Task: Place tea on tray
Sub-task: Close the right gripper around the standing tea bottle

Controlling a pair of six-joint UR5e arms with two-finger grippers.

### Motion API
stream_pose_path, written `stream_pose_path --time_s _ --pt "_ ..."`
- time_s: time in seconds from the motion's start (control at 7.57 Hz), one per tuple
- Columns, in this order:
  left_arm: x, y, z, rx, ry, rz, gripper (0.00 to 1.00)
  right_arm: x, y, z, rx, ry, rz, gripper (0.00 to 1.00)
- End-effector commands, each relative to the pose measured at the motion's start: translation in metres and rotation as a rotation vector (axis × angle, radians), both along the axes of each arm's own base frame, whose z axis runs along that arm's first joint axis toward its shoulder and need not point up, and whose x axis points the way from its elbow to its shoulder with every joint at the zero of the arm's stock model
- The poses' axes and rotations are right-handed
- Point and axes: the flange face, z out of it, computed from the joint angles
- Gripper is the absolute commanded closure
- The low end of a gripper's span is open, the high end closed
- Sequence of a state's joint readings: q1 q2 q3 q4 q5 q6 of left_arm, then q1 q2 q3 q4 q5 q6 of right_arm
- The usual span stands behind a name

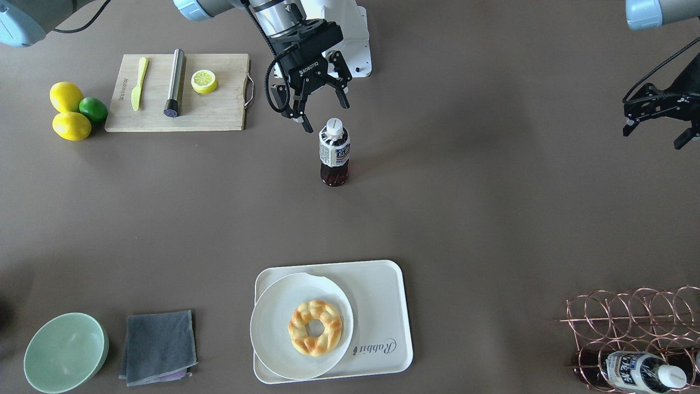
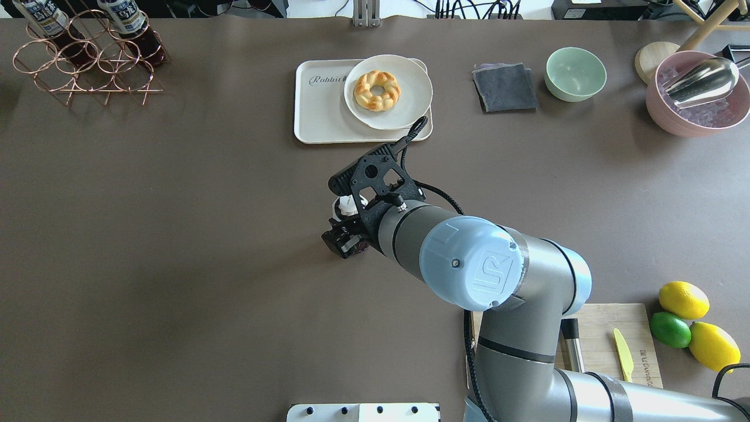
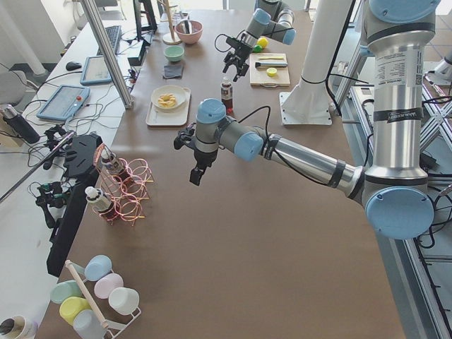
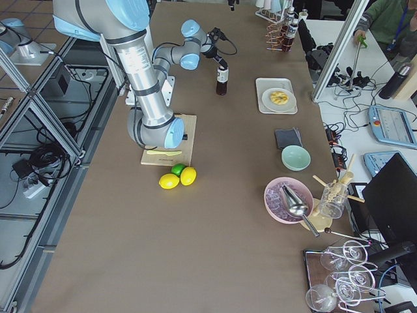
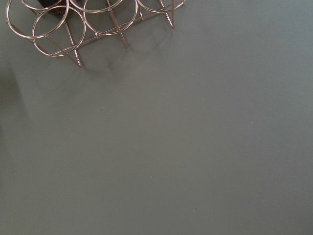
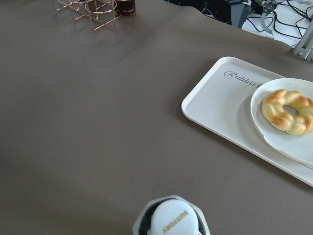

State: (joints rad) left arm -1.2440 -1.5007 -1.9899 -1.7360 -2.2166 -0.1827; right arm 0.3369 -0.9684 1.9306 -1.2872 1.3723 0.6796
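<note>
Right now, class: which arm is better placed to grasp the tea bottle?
The right arm: its open jaws hang by the small clear plastic bottle of dark tea; the left arm is far off.

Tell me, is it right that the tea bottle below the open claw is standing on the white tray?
No. The tea bottle below the open right gripper stands on the table, well apart from the white tray, as the front-facing view shows.
</note>
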Motion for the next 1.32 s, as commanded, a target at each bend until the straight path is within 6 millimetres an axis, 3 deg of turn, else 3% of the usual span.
stream_pose_path --time_s 0.0,0.4,0.53,0.79,1.19 --pt "-0.001 0.002 0.001 0.002 0.002 0.001 0.02 -0.007 0.003 0.003 0.000 0.009 0.003 0.10" --pt "-0.001 0.002 0.001 0.002 0.003 0.002 0.02 -0.011 0.000 0.004 0.006 0.017 0.019 0.11" --pt "-0.001 0.003 0.001 0.000 0.004 0.002 0.02 -0.018 -0.002 -0.006 0.009 0.010 0.023 0.11" --pt "0.000 0.003 0.000 0.000 0.007 0.004 0.02 -0.022 -0.005 -0.008 0.009 0.011 0.026 0.12" --pt "0.001 0.002 0.000 0.002 0.010 0.005 0.02 -0.022 -0.006 -0.006 0.012 0.017 0.024 0.24"
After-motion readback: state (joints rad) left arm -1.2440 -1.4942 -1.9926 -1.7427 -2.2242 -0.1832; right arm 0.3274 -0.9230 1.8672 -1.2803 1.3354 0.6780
